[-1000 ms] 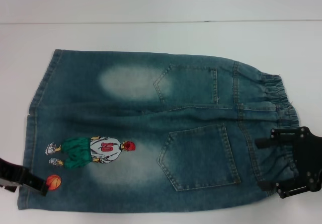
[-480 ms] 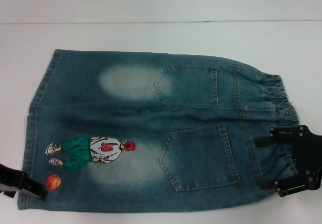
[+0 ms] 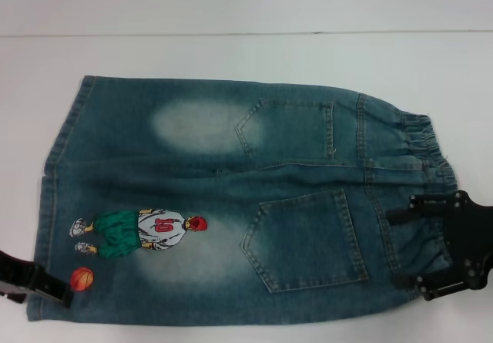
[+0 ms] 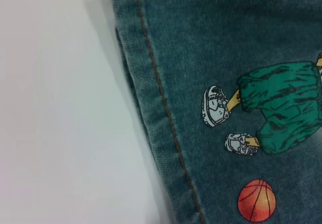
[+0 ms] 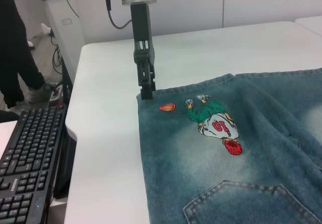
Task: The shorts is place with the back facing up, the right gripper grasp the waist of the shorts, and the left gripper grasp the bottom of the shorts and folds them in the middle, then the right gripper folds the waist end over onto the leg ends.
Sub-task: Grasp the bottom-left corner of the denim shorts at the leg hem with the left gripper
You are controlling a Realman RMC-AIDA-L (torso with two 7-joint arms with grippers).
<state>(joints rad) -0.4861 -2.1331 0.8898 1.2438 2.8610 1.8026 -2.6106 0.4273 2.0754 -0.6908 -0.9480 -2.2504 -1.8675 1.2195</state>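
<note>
shorts flat, unfolded | right gripper jaws spread at waist | left gripper at hem, open | both folds remain

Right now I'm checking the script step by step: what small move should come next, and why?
Probably close both grippers on the cloth. The left gripper stands with its tips at the hem of the shorts beside the basketball print, while the right gripper straddles the elastic waist. The shorts lie flat, unfolded, so grasping comes first.
</note>
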